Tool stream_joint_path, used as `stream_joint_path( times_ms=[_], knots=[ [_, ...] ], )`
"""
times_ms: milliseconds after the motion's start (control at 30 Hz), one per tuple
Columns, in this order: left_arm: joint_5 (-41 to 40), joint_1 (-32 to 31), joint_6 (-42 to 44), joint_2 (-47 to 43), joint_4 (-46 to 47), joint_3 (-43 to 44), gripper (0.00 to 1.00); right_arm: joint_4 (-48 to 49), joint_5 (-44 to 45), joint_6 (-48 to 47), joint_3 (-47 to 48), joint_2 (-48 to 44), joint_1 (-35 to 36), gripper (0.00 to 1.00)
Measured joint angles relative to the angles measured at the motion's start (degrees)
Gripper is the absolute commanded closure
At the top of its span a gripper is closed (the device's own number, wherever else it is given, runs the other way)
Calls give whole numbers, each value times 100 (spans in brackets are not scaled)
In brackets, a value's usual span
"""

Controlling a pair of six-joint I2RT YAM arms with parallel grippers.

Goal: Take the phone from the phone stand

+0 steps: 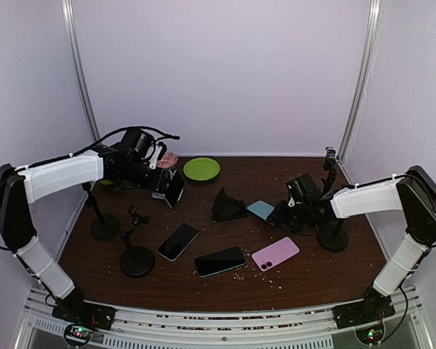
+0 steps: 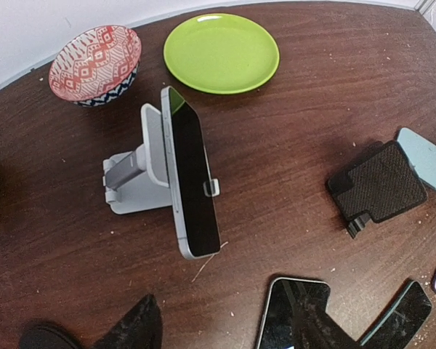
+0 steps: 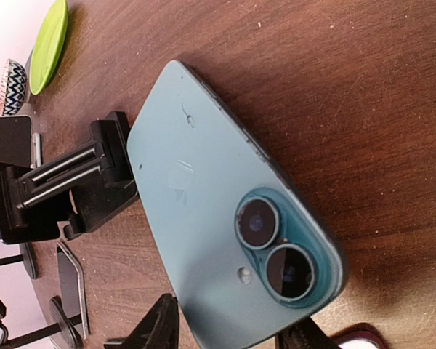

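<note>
At the left edge of the dark wooden table (image 1: 305, 280) stand a black pole stand (image 1: 104, 227) on a round base and, nearer the front, a second pole stand (image 1: 136, 262). Behind them the left gripper (image 2: 229, 326) hangs over the back-left part of the table with its fingers spread and nothing between them. The dark phone (image 2: 191, 182) sits on its long edge in the pale grey stand (image 2: 131, 185), its screen facing away from the stand's back plate and a small clip at its middle. A strip of bare wood separates it from the fingers. Close behind the stand are a red patterned bowl (image 2: 96, 64) and, to its right, a green plate (image 2: 221, 52). In front, a black phone (image 1: 178, 241) and a dark-screened phone (image 1: 220, 262) lie flat side by side, with a pink phone (image 1: 275, 254) further right. At mid-table a black folding stand (image 1: 229, 206) sits empty. Just beside it the teal phone (image 3: 225, 218) lies flat on the wood, back upward and twin lenses showing. The right gripper (image 3: 232, 334) is low over the lens end with its fingers parted on either side. Whether they touch the phone's edges cannot be told. Beside that arm a third pole stand (image 1: 333, 236) rises from its round base. Pale crumbs are scattered over the wood, most thickly toward the front and right. Plain pale walls (image 1: 225, 73) with two metal posts (image 1: 80, 73) close in the table, and a slotted metal rail (image 1: 203, 323) runs along the near edge.
</note>
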Motion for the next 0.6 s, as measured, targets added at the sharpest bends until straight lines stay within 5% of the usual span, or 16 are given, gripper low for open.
stream_joint_path(
  times_ms=[600],
  knots=[
    [286,232,210,1167,17,575,37,79,-76,103,-269,-2,-55,50]
  ],
)
